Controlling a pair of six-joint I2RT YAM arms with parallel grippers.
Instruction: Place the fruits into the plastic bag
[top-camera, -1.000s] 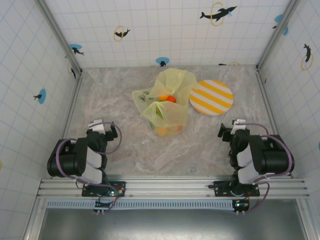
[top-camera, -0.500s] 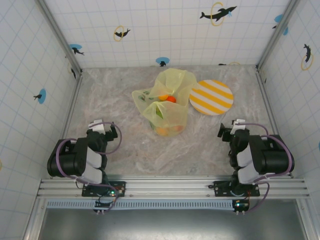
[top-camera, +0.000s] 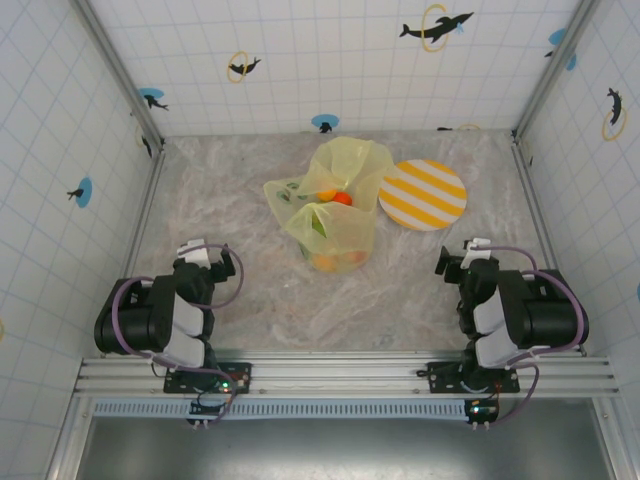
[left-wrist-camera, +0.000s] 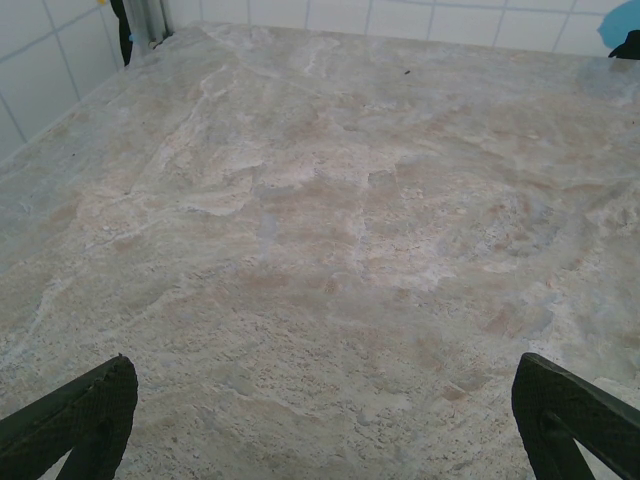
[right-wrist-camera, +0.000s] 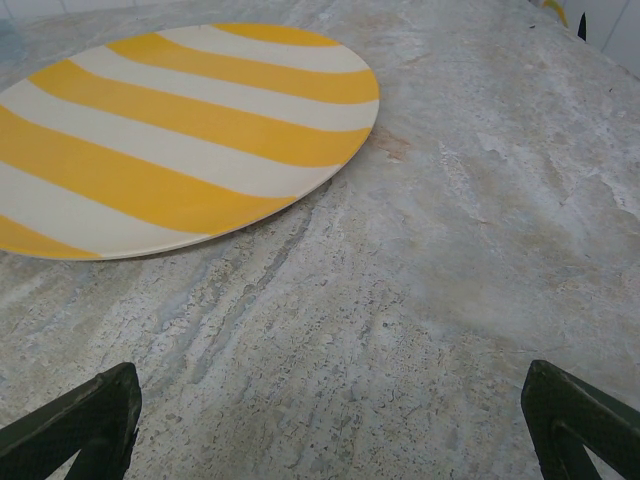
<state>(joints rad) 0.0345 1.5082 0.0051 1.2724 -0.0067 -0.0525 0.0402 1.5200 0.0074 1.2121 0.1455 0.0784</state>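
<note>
White tiled walls (top-camera: 300, 60) with dolphin stickers close three sides; marbled grey-beige table (top-camera: 250, 310) between them, bare across its near half. Plastic bag (top-camera: 352, 165), yellow-green and crumpled, lies at mid-table toward the far wall, nothing between it and either arm. Striped plate (top-camera: 422, 194), yellow and white, flat on the table just beside the bag's right side; whether rim and plastic touch, cannot tell. Bag's long axis runs far to near, near end leaning slightly left, with a shorter lobe jutting left at mid-length; which way the mouth faces, cannot tell. Both arms folded back at the near edge. Left gripper (top-camera: 205, 255) sits well apart from the bag, near and to its left; the left wrist view has dark fingers (left-wrist-camera: 85, 410) spread to the frame corners over bare table, nothing between them. Right gripper (top-camera: 460, 262) sits well apart, near and to the bag's right, closer to the plate; its fingers (right-wrist-camera: 85, 415) equally wide, nothing held, plate ahead and to the left of them. Fruits inside the bag, seen through the plastic: orange piece (top-camera: 327, 194) and red-orange piece (top-camera: 343, 198) at the middle, green piece (top-camera: 318, 226) below them, orange mass (top-camera: 336, 261) at the near end.
</note>
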